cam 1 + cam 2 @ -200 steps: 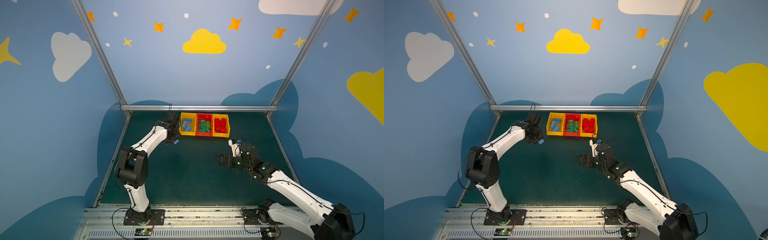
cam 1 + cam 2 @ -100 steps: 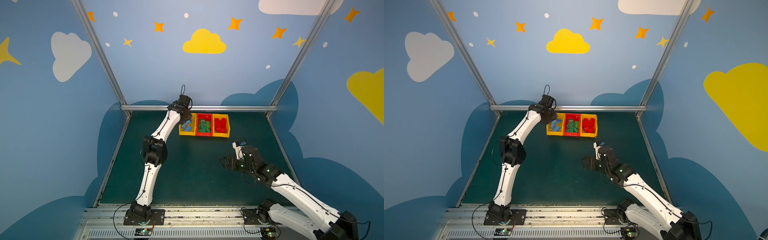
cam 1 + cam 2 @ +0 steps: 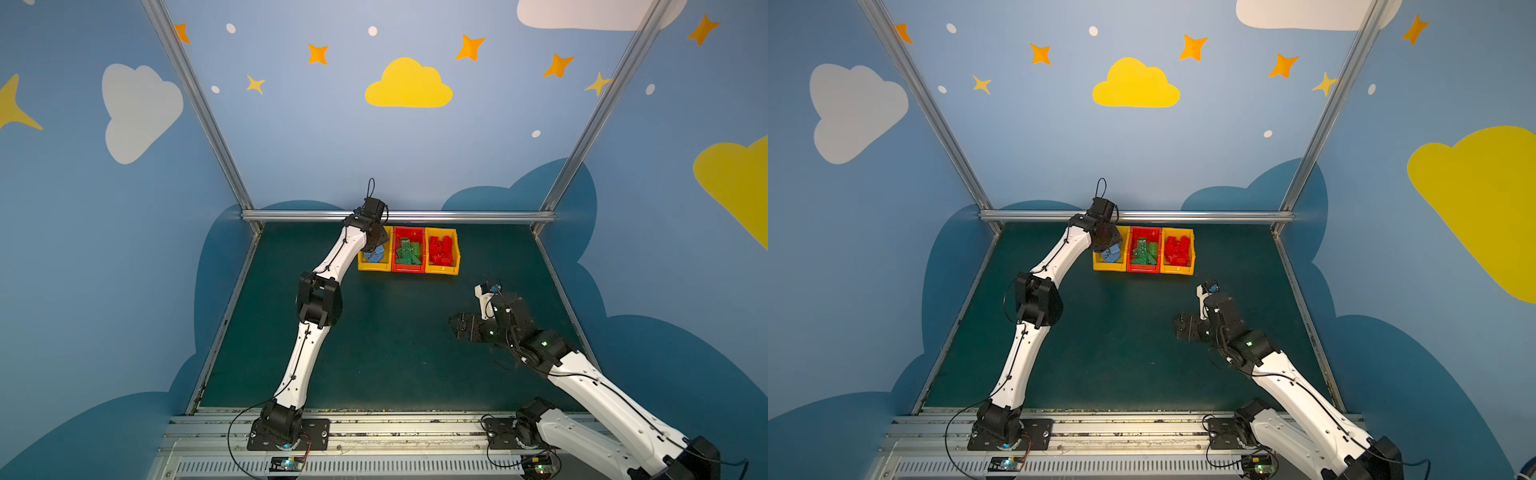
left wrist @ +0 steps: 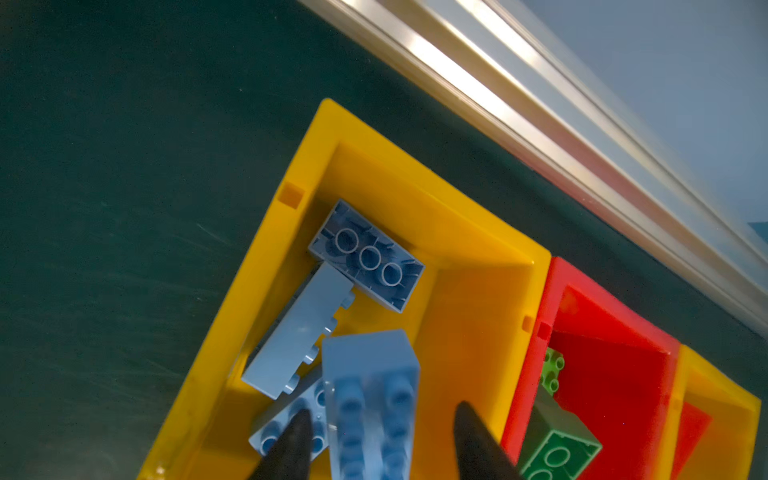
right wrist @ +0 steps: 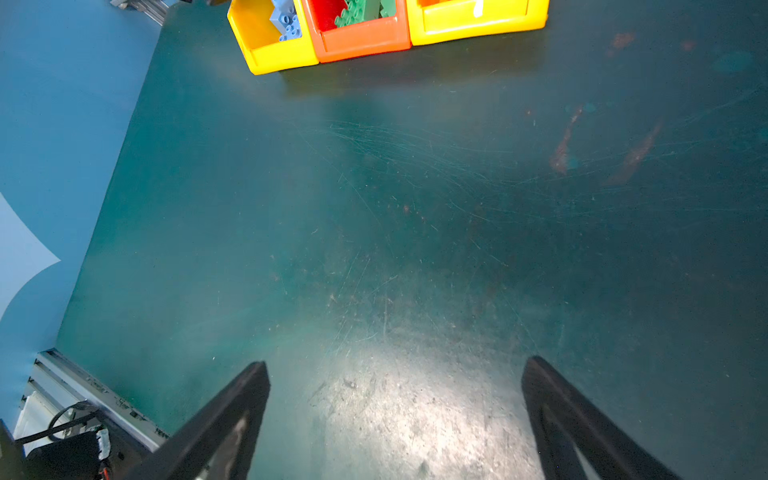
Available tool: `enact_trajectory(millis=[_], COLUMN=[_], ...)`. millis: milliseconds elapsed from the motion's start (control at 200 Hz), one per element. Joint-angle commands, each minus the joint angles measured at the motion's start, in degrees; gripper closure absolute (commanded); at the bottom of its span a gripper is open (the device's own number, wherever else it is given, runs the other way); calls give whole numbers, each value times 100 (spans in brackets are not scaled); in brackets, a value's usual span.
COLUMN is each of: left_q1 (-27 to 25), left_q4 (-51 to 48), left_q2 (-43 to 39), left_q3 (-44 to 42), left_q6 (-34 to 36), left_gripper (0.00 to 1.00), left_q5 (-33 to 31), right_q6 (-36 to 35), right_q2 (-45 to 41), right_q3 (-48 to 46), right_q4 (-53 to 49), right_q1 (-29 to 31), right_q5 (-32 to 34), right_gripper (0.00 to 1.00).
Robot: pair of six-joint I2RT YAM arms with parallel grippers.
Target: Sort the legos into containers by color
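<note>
Left wrist view: my left gripper, jaws apart, straddles a light-blue lego over the yellow container; I'd lift straight up, clear of its walls. A top view adds what that hides: all containers along the desk's far edge. Right wrist view: right gripper spread wide, empty.

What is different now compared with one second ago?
The left gripper swung out over the left yellow bin and opened, freeing its light blue brick, which is now loose between the jaws. The right gripper drifted slightly back, open and empty as before. The bins stayed put.
</note>
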Motion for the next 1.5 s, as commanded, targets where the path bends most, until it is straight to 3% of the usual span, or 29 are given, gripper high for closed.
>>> enact_trajectory(millis=[0, 60, 200, 305, 365, 425, 616, 821, 1101, 1371, 1492], left_q1=[-53, -132, -336, -513, -616, -756, -1306, -1328, -1326, -1327, -1308], left_q4=[118, 85, -28, -67, -31, 244, 2137, 2158, 2111, 3256, 3787], left_q2=[-109, -225, -738, -1379, -1877, -2517, -5261, -7816, -10414, -11381, -11525], left_q3=[148, 141, -20, -641, -1203, -2115, -6212, -9318, -11561, -12657, -12834], left_q6=[85, 162, 440, 697, 843, 1034, 1595, 1093, 421, 1283, 1679], left_gripper=[29, 20, 12, 1, 0, 0, 0, 0, 0, 0, 0], left_q5=[-7, -129, -479, -988, -1388, -1793, -3401, -4225, -3997, -3963, -4154], right_q6=[21, 30, 44, -42, -136, -219, -222, -288, 473, 94, -533], right_q2=[-159, -217, -323, -386, -429, -492, -1040, -1864, -1348, -1389, -1547], right_q3=[214, 231, 248, 258, 273, 311, 325, 170, -233, -954, -993], right_q4=[-162, -174, -241, -393, -541, -720, -1210, -1444, -1920, -619, -166], right_q1=[-32, -39, -32, -41, -41, -55, -80, -212, -508, -713, -709], right_q5=[-36, -46, -46, 83, 232, 466, 1568, 2215, 2488, 2537, 2733], right_gripper=[7, 7, 7, 7, 7, 7, 7, 7, 7, 7, 7])
